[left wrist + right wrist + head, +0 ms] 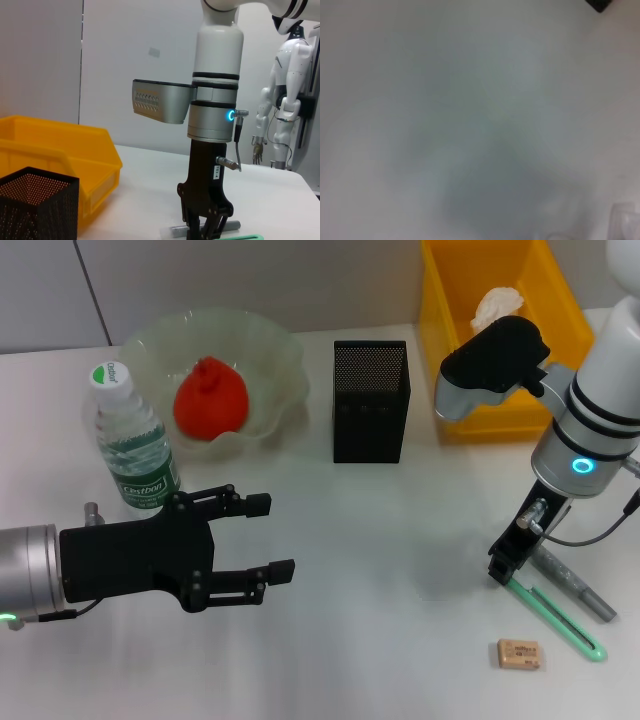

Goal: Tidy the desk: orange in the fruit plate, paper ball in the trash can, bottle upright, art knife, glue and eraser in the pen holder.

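Head view: orange [211, 400] sat inside fruit plate [285, 365] at back left of desk [380, 590]. Bottle [132, 445] stood upright just in front-left of plate, cap up. Pen holder [370, 402] upright at centre back, nothing seen sticking out of it. Paper ball [495, 306] lay in trash can [455, 280] at back right. L gripper [276, 537] hovered low over front-left desk, fingers spread apart, holding nothing, bottle just behind it. R gripper [506, 571] pointed down at front right, tip at far end of green art knife [560, 618]; grey glue stick [575, 585] lay just beside knife. Fingers looked drawn together at knife end, but contact not clear. Eraser [519, 654] flat on desk, near knife, apart from R gripper.

L wrist view: R gripper [205, 231] seen side-on, tips down at desk level by glue stick [175, 231] and green knife edge [245, 237]; fingers close together, grip not confirmable. Pen holder [37, 207] in foreground, trash can [65, 150] behind it.

R wrist view: only blurred pale desk [470, 100] surface; own fingers not visible.
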